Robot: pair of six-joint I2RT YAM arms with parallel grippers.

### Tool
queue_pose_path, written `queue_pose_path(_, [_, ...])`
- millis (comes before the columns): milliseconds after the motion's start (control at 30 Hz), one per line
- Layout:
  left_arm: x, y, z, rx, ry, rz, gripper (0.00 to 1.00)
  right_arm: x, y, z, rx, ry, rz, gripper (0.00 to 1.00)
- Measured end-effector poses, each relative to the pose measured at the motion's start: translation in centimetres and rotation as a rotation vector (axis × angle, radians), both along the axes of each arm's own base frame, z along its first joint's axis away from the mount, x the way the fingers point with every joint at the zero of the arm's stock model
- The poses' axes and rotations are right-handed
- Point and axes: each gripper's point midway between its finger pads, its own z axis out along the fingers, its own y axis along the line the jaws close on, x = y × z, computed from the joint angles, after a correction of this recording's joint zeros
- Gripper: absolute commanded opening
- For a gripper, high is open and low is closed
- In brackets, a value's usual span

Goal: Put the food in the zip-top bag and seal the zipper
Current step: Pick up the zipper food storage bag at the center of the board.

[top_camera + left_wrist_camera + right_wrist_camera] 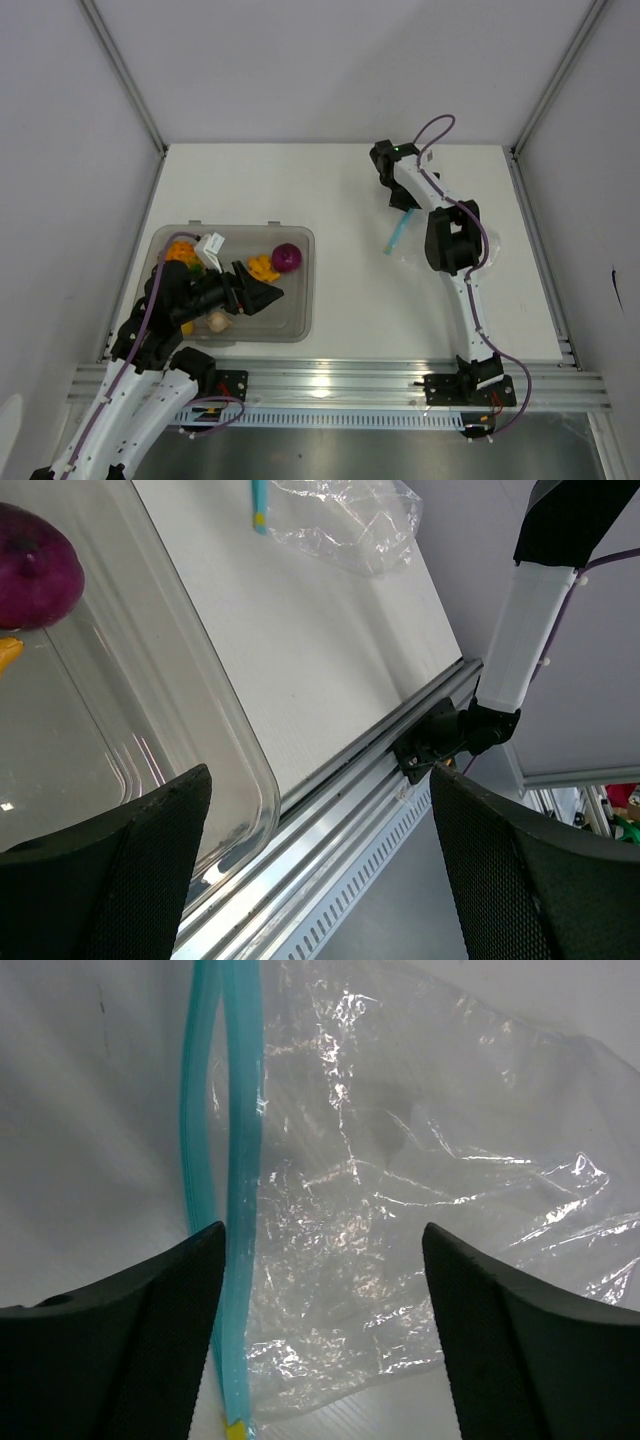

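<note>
Zip-top bag [410, 250], largely hidden beneath the right arm [452, 240]

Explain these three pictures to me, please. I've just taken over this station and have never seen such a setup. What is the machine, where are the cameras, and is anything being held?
These are two robot arms bolted at the near edge of a white table, each ending in a two-finger gripper. The overhead view looks down from behind them. The other two views come from a camera on each wrist, so the dark shapes at the bottom are that arm's own fingers. The left gripper hangs open over a grey tub of toy food, including a purple onion. The right gripper is open above the clear bag and its blue zipper. Nothing is held.
</note>
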Motion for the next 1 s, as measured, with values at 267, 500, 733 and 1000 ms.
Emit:
queue_pose_path(267, [0.0,0.0,-0.1,0.004,0.0,0.0,0.91,-1.8,-0.7,-2.1,-0.03,0.079,0.004,0.48])
queue_pose_path(500, [0.0,0.2,-0.4,0.021,0.0,0.003,0.89,-3.1,-1.4,-2.9,-0.061,0.122,0.009,0.0])
queue_pose_path(733, [0.6,0.8,-0.8,0.061,-0.007,0.036,0.87,-4.0,0.4,-0.6,-0.055,0.107,0.089,0.0])
queue_pose_path(1000, [2.3,0.1,0.4,0.09,-0.008,0.02,0.72,-10.8,8.3,8.7,0.279,-0.03,0.442,0.0])
